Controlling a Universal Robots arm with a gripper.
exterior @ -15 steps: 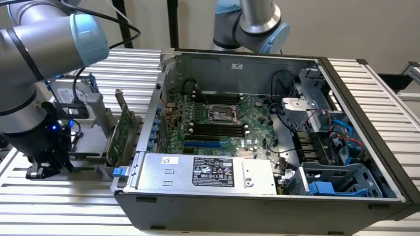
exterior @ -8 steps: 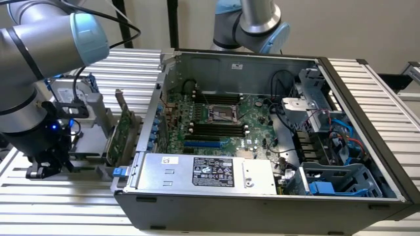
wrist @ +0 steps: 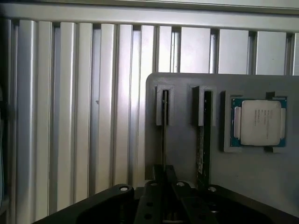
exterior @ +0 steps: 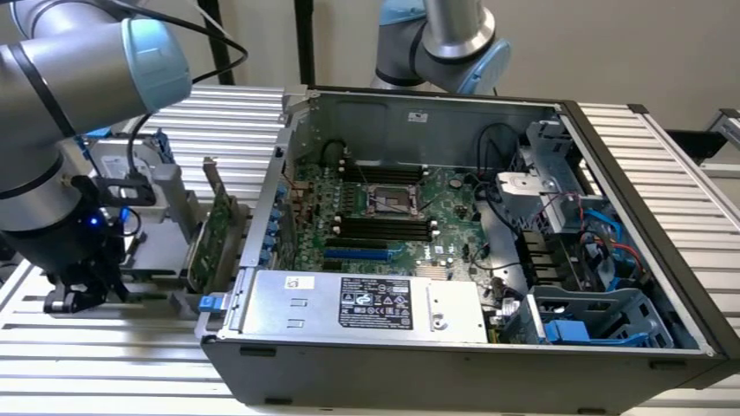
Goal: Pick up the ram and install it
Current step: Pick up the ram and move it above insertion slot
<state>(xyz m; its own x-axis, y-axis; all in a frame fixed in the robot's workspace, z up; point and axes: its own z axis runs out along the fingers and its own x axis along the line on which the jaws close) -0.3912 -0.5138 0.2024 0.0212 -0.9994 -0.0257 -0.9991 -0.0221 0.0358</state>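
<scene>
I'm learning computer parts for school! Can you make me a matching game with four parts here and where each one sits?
Things:
1 ram
2 processor chip
3 power supply
4 expansion card

Places:
A inside the computer case
B flat in a square recess of the gray holder
C on edge in a narrow slot of the gray holder
D upright just outside the case

Pairs: 1-C, 2-B, 3-A, 4-D
</scene>
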